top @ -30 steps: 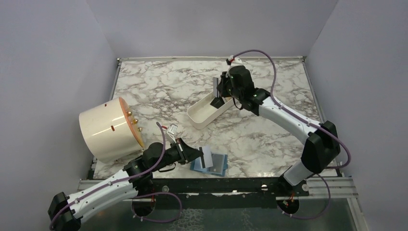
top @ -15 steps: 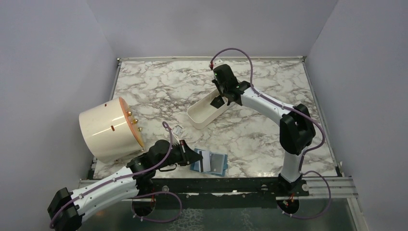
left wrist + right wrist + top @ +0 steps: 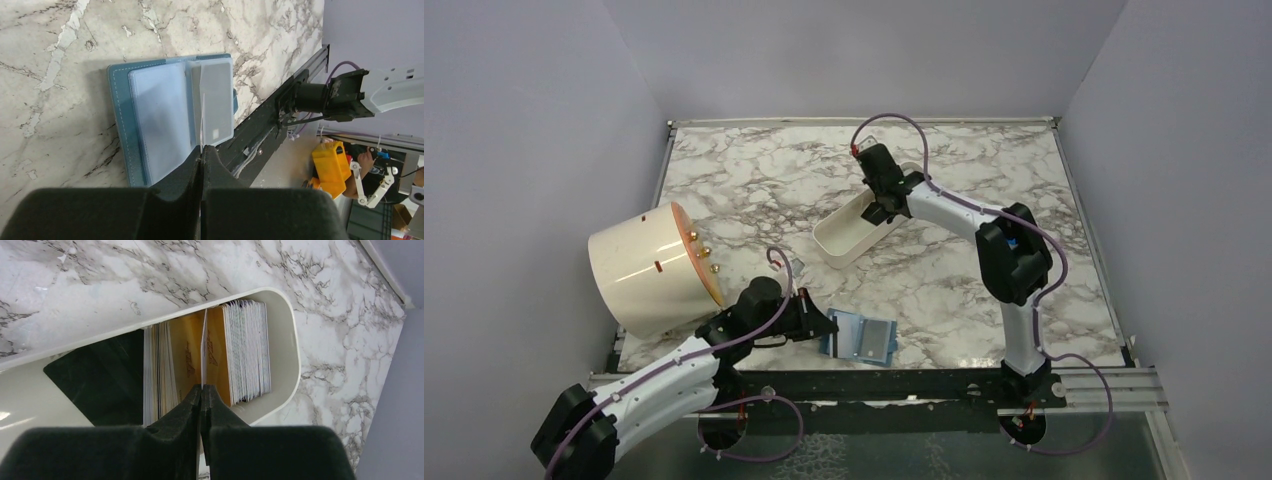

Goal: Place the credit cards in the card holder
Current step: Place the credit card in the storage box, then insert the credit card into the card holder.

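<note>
Card holder: open flat on surface, directly ahead of left fingers, spine roughly in line with tips. Left fingers pinched tight on thin card, edge-on, over gap between clear pockets. Grey card seemingly already in pocket right of tips.

Risks here: card edge missing pocket mouth and sliding over plastic. Holder unpinned, so likely to skid under a push. Narrow pinch, so possible pivot of card.

Further out: right fingers clamped on single card standing inside white tray. Packed credit cards on both sides of tips, black card flat to left of them.

Risks there: neighbours dragged up by friction, two lifted together, tray shifting or tipping under sideways pull.

Edges: holder close to near rim of surface, black rail just right of left fingers, so risk of pushing holder off on overshoot. Cream drum beside left arm, limiting swing that way. Bare marble between holder and tray, ample for carrying. Tray wall tight around right fingers; safest exit probably straight up.
</note>
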